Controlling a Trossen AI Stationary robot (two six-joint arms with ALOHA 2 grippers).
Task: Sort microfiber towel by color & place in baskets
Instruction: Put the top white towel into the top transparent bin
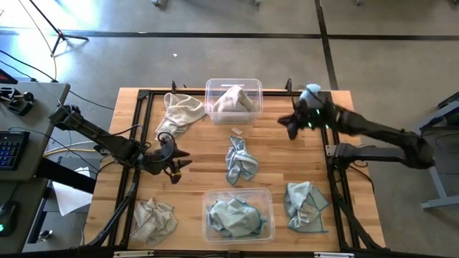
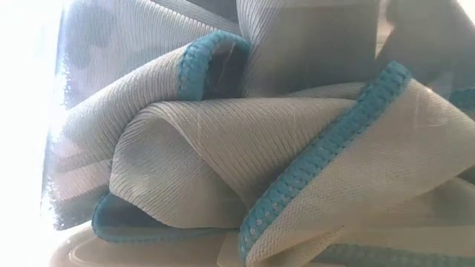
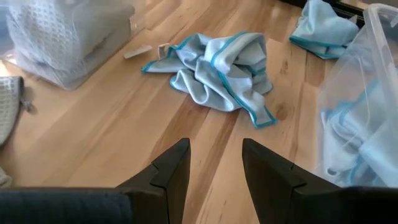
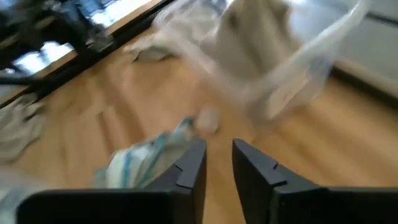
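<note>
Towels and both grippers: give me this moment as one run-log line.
left gripper: open, empty, facing centre teal towel | right gripper: nearly closed, empty, beside beige basket | teal basket: holds teal towel | four towels loose

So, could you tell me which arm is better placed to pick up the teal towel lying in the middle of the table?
The left. Its gripper is open, well above the wood and pointed at the middle teal towel. The right gripper sits farther back, near the basket of beige towels.
</note>
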